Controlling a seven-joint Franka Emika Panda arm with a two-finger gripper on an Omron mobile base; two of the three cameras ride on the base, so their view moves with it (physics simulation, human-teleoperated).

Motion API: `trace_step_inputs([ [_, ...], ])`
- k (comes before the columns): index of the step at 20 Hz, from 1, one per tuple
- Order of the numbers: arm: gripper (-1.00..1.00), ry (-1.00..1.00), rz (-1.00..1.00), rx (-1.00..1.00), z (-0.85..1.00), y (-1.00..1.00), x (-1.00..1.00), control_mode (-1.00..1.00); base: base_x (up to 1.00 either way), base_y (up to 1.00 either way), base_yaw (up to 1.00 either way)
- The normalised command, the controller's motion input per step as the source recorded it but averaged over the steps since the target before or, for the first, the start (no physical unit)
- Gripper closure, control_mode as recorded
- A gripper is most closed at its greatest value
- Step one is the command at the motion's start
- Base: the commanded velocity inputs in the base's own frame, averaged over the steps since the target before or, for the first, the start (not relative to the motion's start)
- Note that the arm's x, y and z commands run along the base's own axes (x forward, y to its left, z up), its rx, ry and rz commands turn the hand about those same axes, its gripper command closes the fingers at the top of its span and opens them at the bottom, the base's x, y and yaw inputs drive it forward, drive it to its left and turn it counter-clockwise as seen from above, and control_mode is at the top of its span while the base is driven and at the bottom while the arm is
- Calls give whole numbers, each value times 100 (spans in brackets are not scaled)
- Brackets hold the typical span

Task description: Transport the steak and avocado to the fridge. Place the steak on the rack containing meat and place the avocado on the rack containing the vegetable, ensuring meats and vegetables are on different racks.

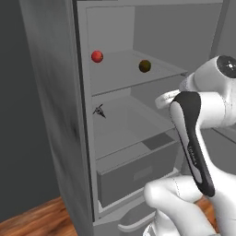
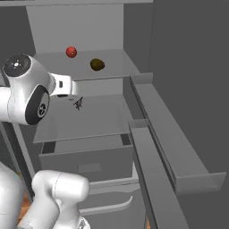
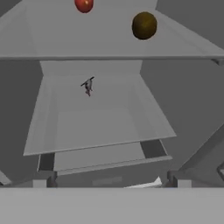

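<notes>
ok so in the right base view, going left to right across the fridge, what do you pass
robot arm's white joint → red-orange round item on the upper shelf → small dark item on the shelf below → avocado on the upper shelf → grey door bins

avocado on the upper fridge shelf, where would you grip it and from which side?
Grip the avocado across its middle, coming in level from the open front of the fridge. It is a roundish ball resting free on the upper shelf, apart from the red item, so the fingers can likely straddle it.
</notes>
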Motion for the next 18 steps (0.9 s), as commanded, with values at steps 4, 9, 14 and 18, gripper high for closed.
trace_step_inputs([
  [4, -100, 8, -8, 8, 0, -5, -91, -100, 0, 0, 0],
  [9, -100, 0, -18, 0, 0, 0, -51, -100, 0, 0, 0],
  [14, -100, 1, -17, 0, 1, 0, -41, -100, 0, 0, 0],
  [18, -100, 0, 0, 0, 0, 0, 0, 100, -93, -7, -17],
])
